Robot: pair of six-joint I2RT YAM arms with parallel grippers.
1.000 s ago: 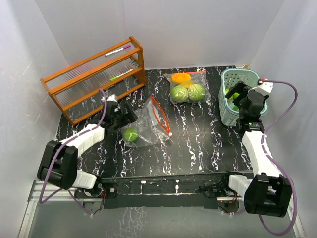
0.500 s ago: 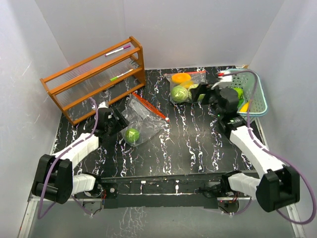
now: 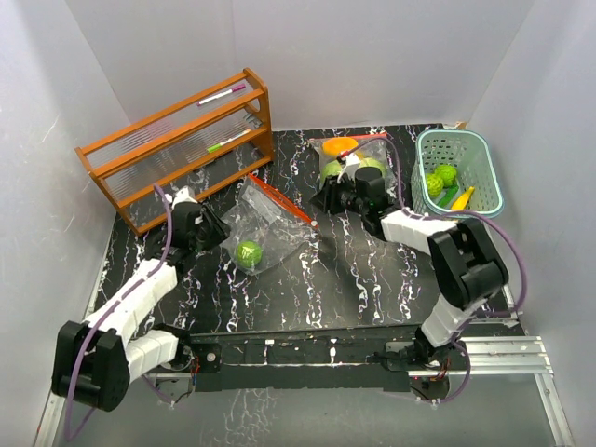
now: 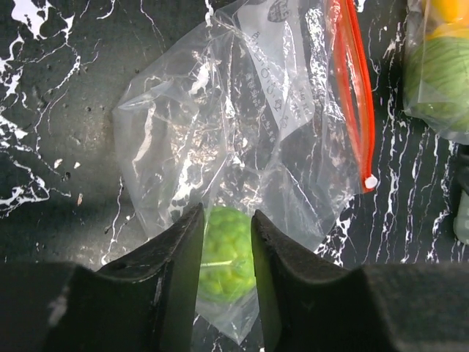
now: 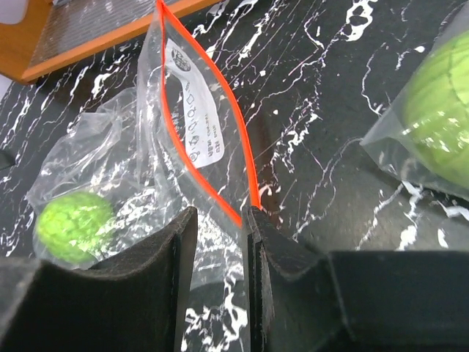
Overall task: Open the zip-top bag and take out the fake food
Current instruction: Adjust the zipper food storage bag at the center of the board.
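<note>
A clear zip-top bag (image 3: 270,219) with a red zipper (image 5: 212,73) lies mid-table, one round green fake-food ball (image 3: 247,253) in its bottom corner. My left gripper (image 3: 222,235) is at that corner. In the left wrist view its narrowed jaws (image 4: 227,213) frame the ball (image 4: 227,257) through the plastic, and whether they press it is unclear. My right gripper (image 3: 321,207) reaches in from the right. Its jaws (image 5: 218,213) stand a narrow gap apart above the table near the zipper's end, not touching it.
A second sealed bag (image 3: 342,144) with an orange piece and big green balls lies behind my right arm. A pale-teal basket (image 3: 484,149) at the right holds green pieces and a yellow banana (image 3: 461,197). An orange wooden rack (image 3: 177,154) stands back left.
My right arm swung from the basket across to the bag's zipper end. Both grippers narrowed from wide open. The bag's zipper edge shifted left and lifted, and the left arm drew back slightly.
</note>
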